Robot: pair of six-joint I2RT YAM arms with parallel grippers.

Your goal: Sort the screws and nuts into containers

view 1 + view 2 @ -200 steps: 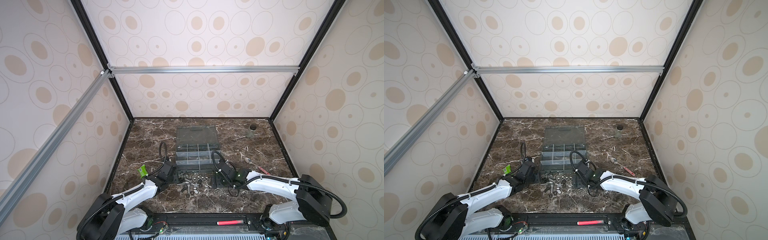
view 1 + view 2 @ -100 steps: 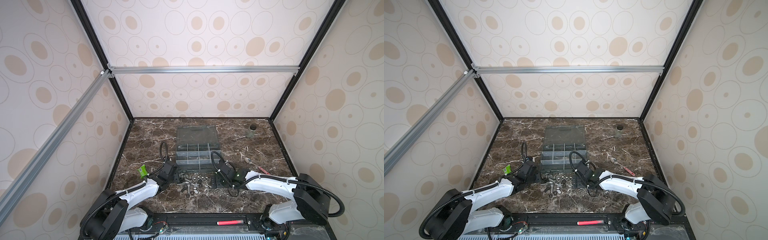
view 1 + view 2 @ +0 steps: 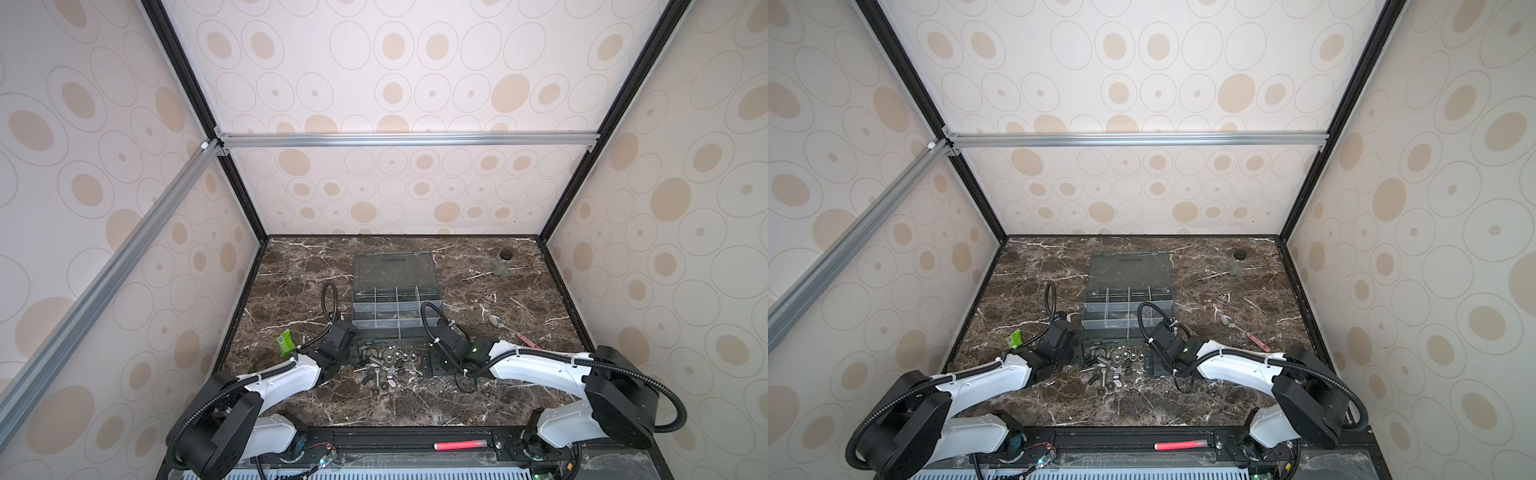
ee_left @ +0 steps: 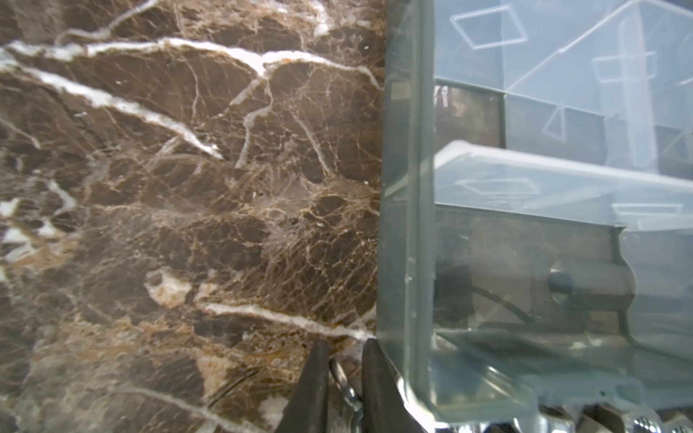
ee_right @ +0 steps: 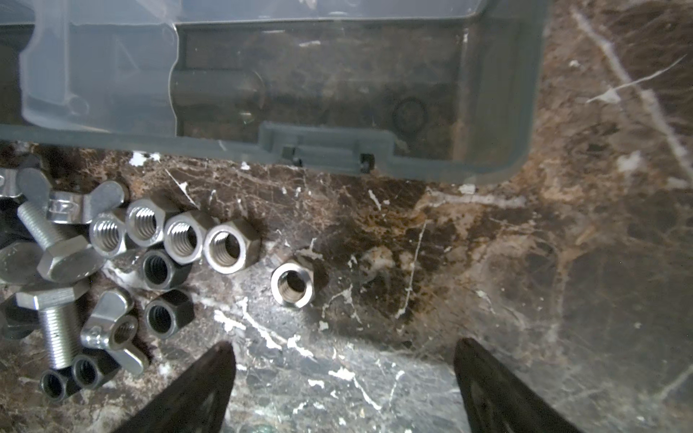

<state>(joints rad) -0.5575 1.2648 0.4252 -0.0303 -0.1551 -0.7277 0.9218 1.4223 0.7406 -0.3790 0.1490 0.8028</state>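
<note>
Silver screws and nuts clustered loose, beside open grey containers

A: Any text, label or number legible in any view?
B: None. The green packet has a pale patch, too small to read in both top views.
A: Stamps on the hardware?
B: One wing nut carries a raised mark; blurred, not legible.

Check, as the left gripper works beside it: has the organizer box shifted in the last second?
No. The organizer box keeps its distance from the far edge of the table.
</note>
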